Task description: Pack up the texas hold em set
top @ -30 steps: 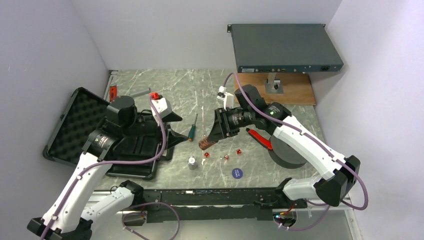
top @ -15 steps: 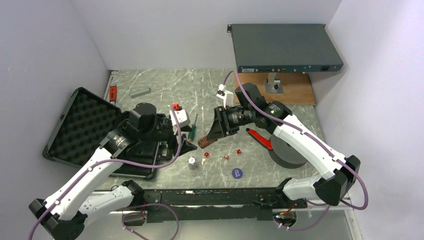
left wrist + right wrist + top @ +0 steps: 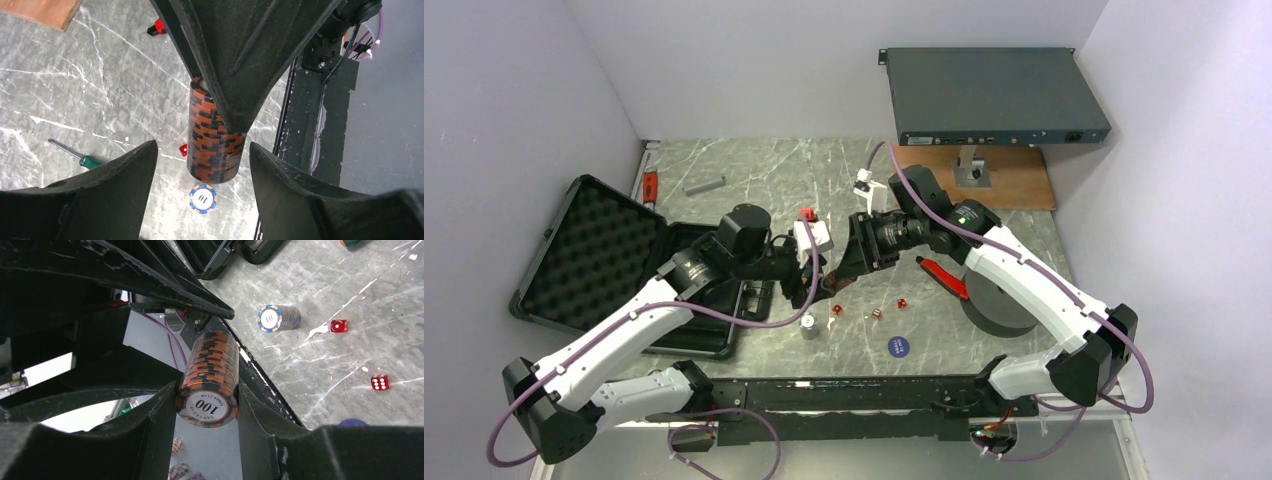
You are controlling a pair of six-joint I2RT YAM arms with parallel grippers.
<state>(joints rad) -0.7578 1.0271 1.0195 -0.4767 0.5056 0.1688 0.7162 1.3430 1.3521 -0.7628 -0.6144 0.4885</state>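
While the right gripper (image 3: 842, 275) clamps the orange-and-black chip stack (image 3: 209, 370) off the table (image 3: 754, 170), its end face reads "100" (ringed by "LAS VEGAS POKER CLUB"). The left gripper (image 3: 201, 150) stands wide, its jaws straddling that same stack without gripping it. Below lie a blue-and-white stack (image 3: 277, 318) marked "10", three red dice (image 3: 338, 326) and a blue button (image 3: 898, 346). The black briefcase (image 3: 589, 250) lies open, far left.
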